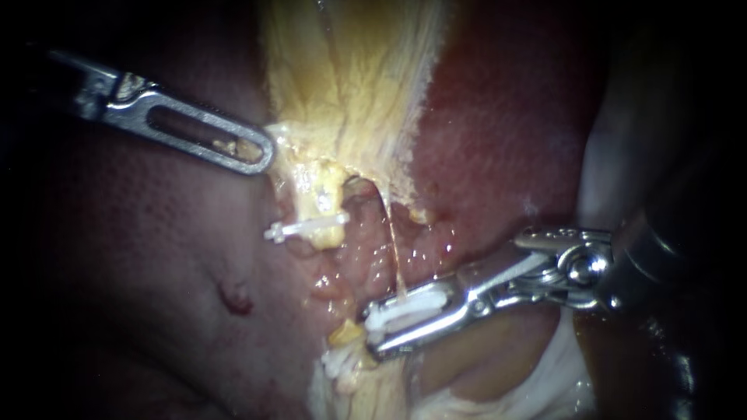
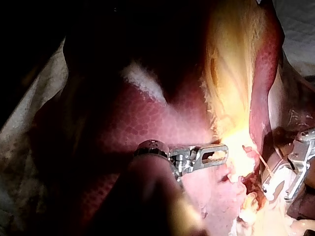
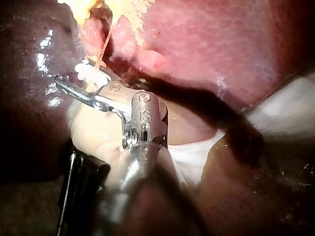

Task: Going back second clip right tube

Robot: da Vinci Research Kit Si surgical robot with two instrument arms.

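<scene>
**Surface:** Wet, mottled liver (image 1: 140, 257) spreads beneath and beside the left instrument (image 1: 262, 153), leaving open room along its shaft.

**Left instrument:** The slotted jaws lie together, closed on the edge of the yellow tissue (image 1: 350, 85) at their tip. A scrap of it shows through the slot.

**Right instrument (image 1: 372, 330):** The jaws stand a narrow gap apart. A white clip (image 1: 408, 309) fills that gap and touches both.

**Task item:** The right tube (image 1: 394, 249), a thin pale strand, runs from the yellow tissue into this clip.

**Clearances:**
- Just past the right jaw tips, in crowded quarters, a lower clip (image 1: 340, 362) sits on pale tissue.
- A far clip (image 1: 307, 228) crosses a yellow stump between the two instruments, apart from both.
- Pale white material (image 1: 560, 373) lies under the right instrument's hinge. I cannot tell whether it is cloth or tissue.
</scene>
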